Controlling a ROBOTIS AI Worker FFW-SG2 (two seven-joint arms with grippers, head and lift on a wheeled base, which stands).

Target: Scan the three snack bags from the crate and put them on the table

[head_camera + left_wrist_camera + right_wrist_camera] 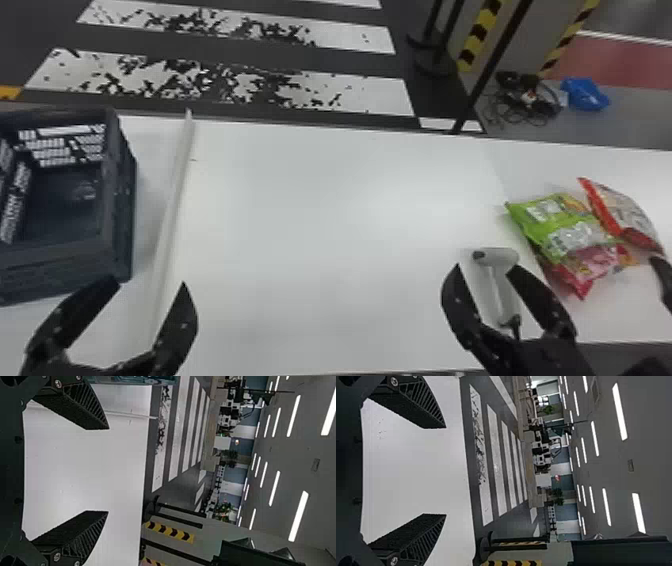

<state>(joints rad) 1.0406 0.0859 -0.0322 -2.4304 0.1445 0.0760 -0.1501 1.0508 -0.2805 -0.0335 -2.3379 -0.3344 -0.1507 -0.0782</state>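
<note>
Three bags out on the table, both grippers spread and unloaded

All three snack bags are seen on the white table [325, 225], towards its right end: a shiny green bag [565, 230] overlaps a pink-and-red bag [592, 262] on its near side, and a red-and-white bag [627, 215] lies just beside the green one. No bag can be made out in the visible part of the dark blue-grey plastic crate [60, 270] at the table's left. The placing is therefore judged complete; whether each bag was scanned cannot be told.

The left gripper [151, 284] is wide open with nothing held, near the crate's near right corner. The right gripper [486, 266] is likewise wide open and unloaded, above the white handheld scanner [502, 257], which lies left of the bags. If no scan is owed, only a clear withdrawal seems called for, with the scanner left undisturbed.

Ample room is offered by the table's middle, between the long white strip [175, 200] and the scanner. Rightward travel is tighter: the bags could be nudged, and a dark object [662, 280] is cut off at the right.
</note>
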